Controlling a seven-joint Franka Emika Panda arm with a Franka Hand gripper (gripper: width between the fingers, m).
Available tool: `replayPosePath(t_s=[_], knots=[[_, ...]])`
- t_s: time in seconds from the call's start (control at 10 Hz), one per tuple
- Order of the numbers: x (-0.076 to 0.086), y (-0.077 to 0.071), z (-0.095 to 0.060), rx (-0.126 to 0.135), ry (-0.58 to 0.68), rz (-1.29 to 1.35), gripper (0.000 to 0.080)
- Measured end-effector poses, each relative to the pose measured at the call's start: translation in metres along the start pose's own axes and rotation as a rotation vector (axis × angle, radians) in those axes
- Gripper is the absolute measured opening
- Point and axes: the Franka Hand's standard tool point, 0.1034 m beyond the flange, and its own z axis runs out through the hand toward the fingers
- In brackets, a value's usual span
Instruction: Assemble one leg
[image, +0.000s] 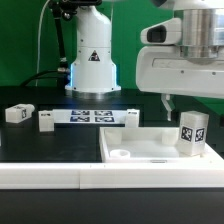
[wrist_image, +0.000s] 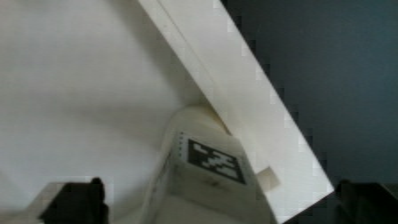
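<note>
A leg (image: 192, 131), a small white block with black-and-white tags, stands upright on the corner of the large white panel (image: 140, 146) at the exterior view's right. My gripper (image: 187, 104) hangs just above it and is open. One light grey finger (image: 166, 101) shows to the left of the leg. In the wrist view the leg (wrist_image: 214, 160) lies between my two fingers (wrist_image: 75, 200), which stand wide apart and touch nothing. The panel (wrist_image: 89, 90) fills most of that view. My gripper (wrist_image: 219, 205) holds nothing.
The marker board (image: 95, 117) lies behind the panel. Three more legs lie on the black table: one at the far left (image: 18, 114), one by the board's left end (image: 46, 121), one by its right end (image: 130, 117). The robot base (image: 93, 60) stands behind.
</note>
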Motion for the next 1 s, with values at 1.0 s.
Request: replayPosePath(t_s=[1.0], knots=[[0.0045,0.0032,-0.0009,-0.033,0.011,-0.893,0.0649]])
